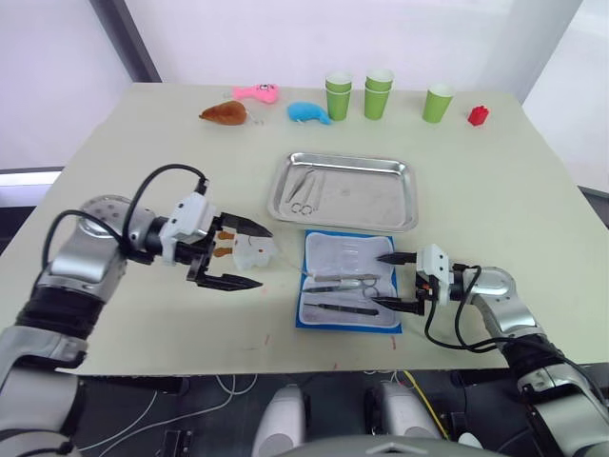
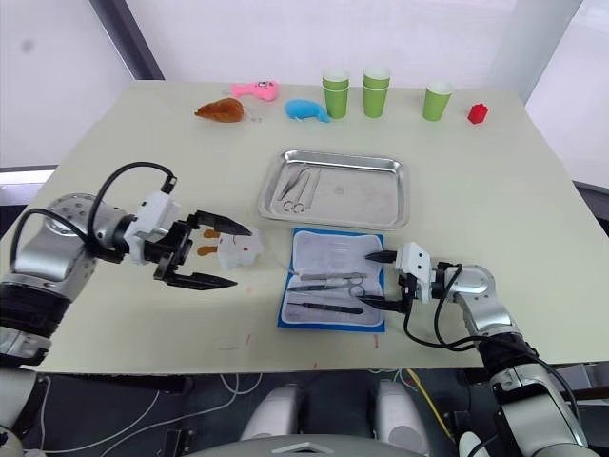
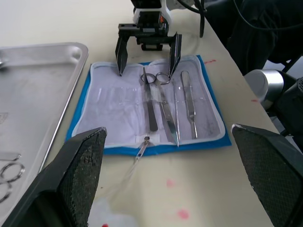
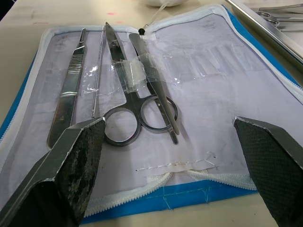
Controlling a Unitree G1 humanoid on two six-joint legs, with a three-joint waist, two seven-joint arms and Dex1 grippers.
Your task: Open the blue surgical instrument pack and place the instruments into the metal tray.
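Pack (image 1: pixel 348 291) lying open and flat on table (image 1: pixel 114 152), just in front of tray (image 1: pixel 344 190), grey lining up. Some instruments (image 4: pixel 118 90) still in pack: scissors, tweezers, a scalpel-like handle, a thin probe, held under clear strap and tape. A few already in tray (image 1: pixel 305 193), at its left end; ring handles visible there.

Step in hand, by judgement: mid-transfer, opening done, unloading partly done.

Right gripper (image 1: pixel 388 282) spread wide at pack's right edge, fingertips over lining, holding nothing. Left gripper (image 1: pixel 245 255) also spread, empty, hovering left of pack near a small white object (image 1: pixel 249 251).

Next move likely calls for: left gripper swinging over pack to scissors or tweezers handle, narrowing to pinch one slim tool, sliding it free of strap toward pack's right edge, then lifting over tray rim. Risk: tape dragging the neighbours or the pack itself; right gripper may need to pin the pack.

Hard to tell: exact count of tools in tray, cut off in wrist views; what white object is; whether tape sticks to steel. Toys, green cups (image 1: pixel 379 93), red block (image 1: pixel 479 115) at far edge, irrelevant.
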